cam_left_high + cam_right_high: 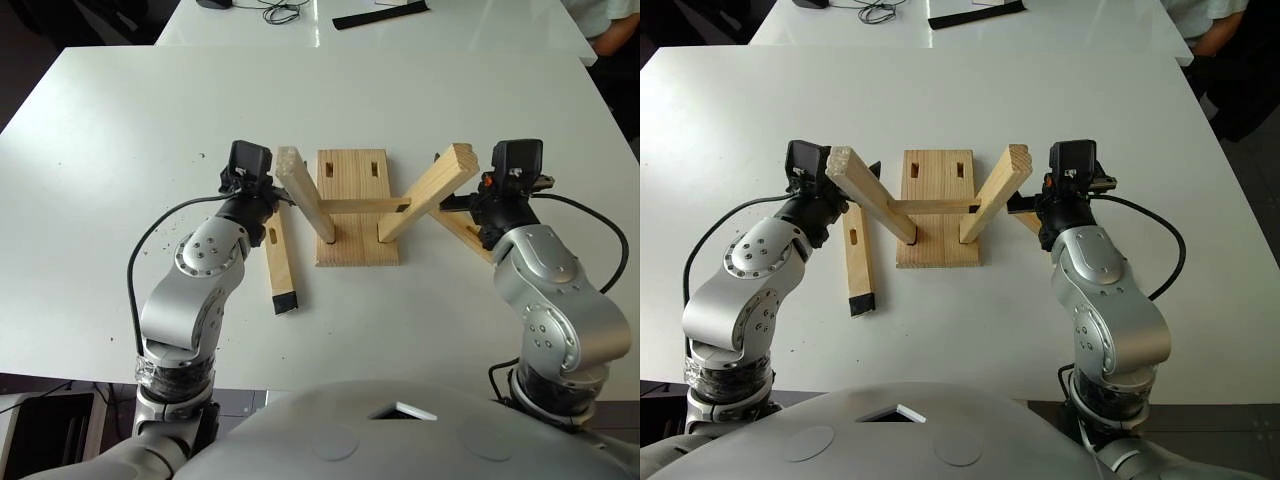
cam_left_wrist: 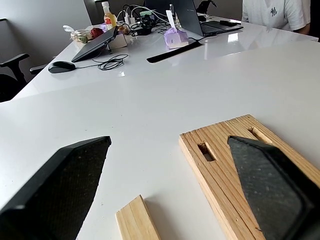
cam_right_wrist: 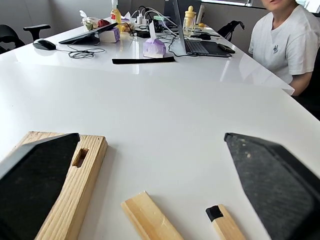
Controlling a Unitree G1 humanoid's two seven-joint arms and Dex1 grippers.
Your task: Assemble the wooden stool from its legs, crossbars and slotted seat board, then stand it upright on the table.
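The slotted seat board (image 1: 356, 250) lies flat mid-table. Two legs stand in its slots and splay outward, the left leg (image 1: 305, 195) and the right leg (image 1: 432, 190), joined by a crossbar (image 1: 360, 207). A loose leg (image 1: 280, 262) with a black tip lies on the table left of the board, under my left arm. My left gripper (image 2: 169, 142) hovers open low over that side, with nothing between its fingers. My right gripper (image 3: 151, 136) is open low at the board's right side, above two loose wooden pieces (image 3: 150, 217).
One of the right-hand loose pieces has a black tip (image 3: 216, 213). A second table at the back carries a black strip (image 1: 380, 15), cables and laptops (image 3: 192, 45). A person sits at the far right corner. Bare white tabletop (image 1: 150, 120) surrounds the parts.
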